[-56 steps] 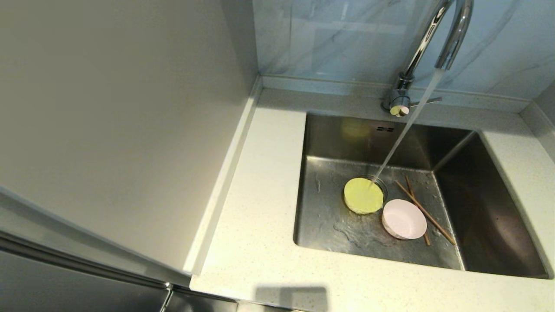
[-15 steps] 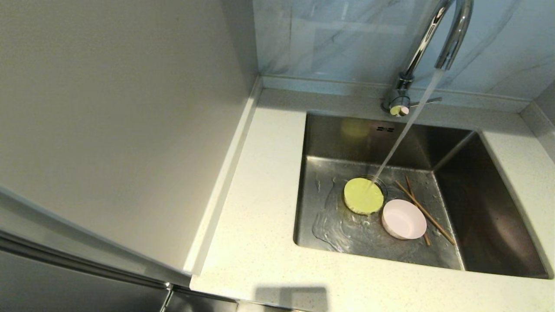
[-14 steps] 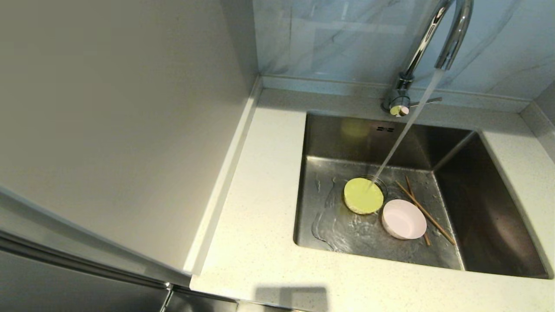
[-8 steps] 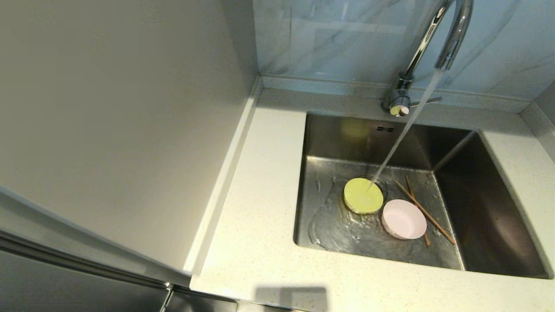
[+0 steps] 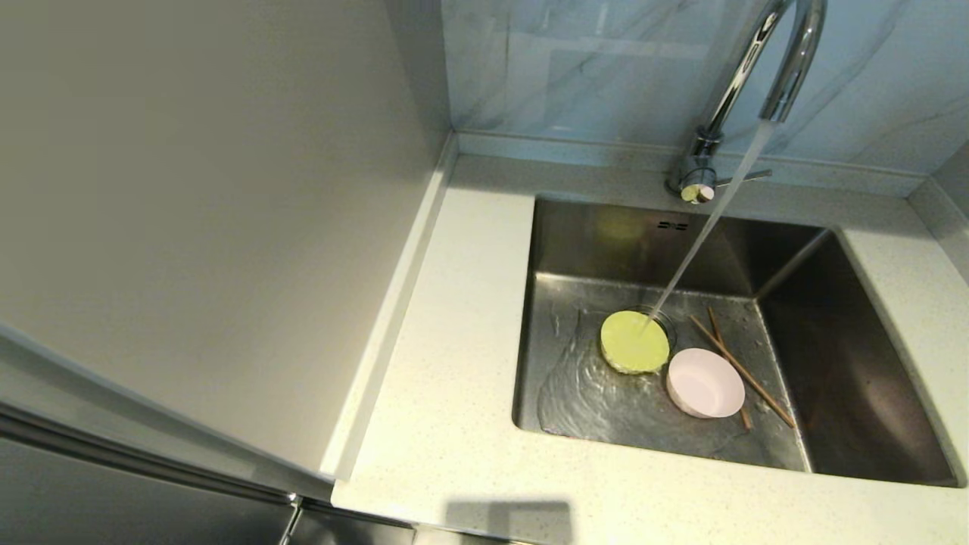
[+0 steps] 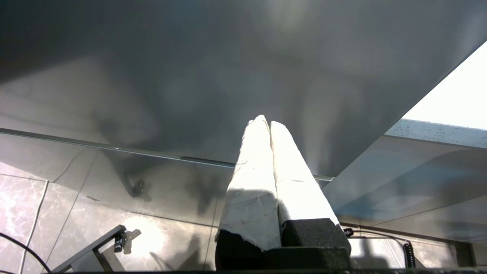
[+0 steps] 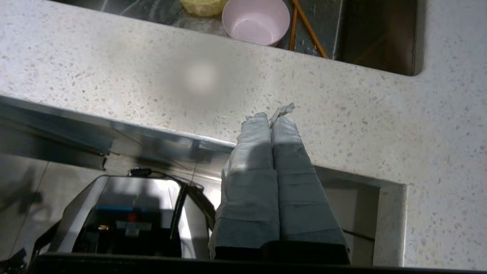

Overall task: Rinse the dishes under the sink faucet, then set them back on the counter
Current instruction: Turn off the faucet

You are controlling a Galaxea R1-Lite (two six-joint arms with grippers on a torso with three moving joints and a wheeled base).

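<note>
Water from the faucet [image 5: 764, 68] hits the yellow-green bowl [image 5: 634, 342] in the sink [image 5: 855, 363], beside the pink bowl [image 5: 705, 383] and chopsticks [image 5: 746, 371].

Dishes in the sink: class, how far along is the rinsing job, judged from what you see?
Done: the faucet runs, its water landing on the green bowl. In hand: nothing; the pink bowl and chopsticks lie on the sink floor, and both grippers, left and right, are shut and empty. Left: rinsing each piece and setting all three on the counter.
</note>
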